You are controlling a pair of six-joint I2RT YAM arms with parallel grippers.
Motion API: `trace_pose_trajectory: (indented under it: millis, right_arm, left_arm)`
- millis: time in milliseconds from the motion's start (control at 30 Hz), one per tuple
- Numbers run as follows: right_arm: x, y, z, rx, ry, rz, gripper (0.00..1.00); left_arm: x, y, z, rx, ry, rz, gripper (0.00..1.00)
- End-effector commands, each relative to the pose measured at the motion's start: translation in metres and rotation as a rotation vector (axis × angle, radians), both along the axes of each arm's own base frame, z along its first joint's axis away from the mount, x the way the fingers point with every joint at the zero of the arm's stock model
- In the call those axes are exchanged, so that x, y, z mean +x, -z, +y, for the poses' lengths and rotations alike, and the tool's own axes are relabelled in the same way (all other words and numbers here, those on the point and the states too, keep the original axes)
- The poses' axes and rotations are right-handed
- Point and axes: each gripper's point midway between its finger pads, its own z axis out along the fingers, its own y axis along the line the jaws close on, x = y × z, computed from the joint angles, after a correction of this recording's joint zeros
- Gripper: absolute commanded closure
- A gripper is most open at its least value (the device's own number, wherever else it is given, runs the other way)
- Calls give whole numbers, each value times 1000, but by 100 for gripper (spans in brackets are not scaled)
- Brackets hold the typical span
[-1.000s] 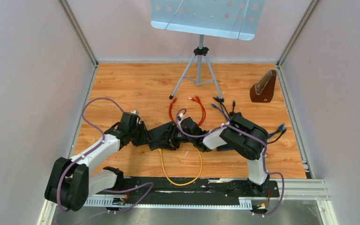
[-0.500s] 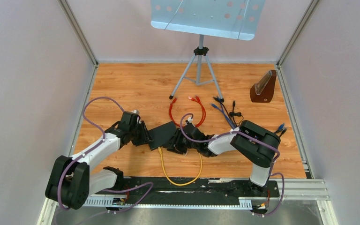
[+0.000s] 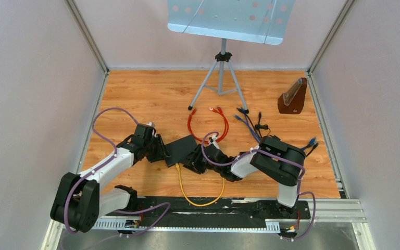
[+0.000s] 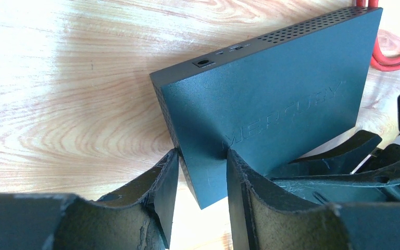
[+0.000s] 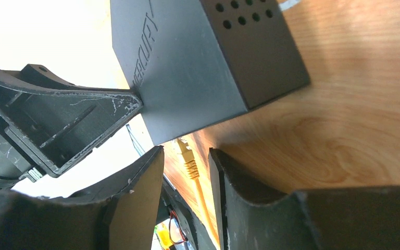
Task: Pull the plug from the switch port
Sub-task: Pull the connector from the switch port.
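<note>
Left gripper clamps Mercury switch corner; right gripper agape astride yellow plug
Plug's long axis runs near-far, tip toward switch's near edge

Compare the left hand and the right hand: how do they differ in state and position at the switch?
The left hand is shut on a corner of the black switch; the right hand is open and grips nothing. The left hand reaches the switch from its left side, the right hand from its right, with the yellow plug untouched in its gap. Both sit low beside the switch.
</note>
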Motion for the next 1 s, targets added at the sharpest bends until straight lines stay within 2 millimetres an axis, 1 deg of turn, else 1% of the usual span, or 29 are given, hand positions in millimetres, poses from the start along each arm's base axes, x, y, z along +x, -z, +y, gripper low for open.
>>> trace_pose_trajectory:
  millis: [0,133,400,633,967]
  right_arm:
    - [-8,52,-20,-166,12,54,59]
    - [-7,54,-20,-173,20,62,67]
    - [-6,51,-14,-194,-27,29,90]
    - [-7,50,-12,-205,-44,23,100]
    - [-8,46,-9,-218,-76,10,100]
  left_arm:
    - [-12,16,8,54,21,54,54]
    - [-13,16,7,47,21,52,55]
    - [-14,17,7,43,18,52,57]
    - [-13,17,5,36,21,49,57]
    - [-14,15,6,33,17,43,57]
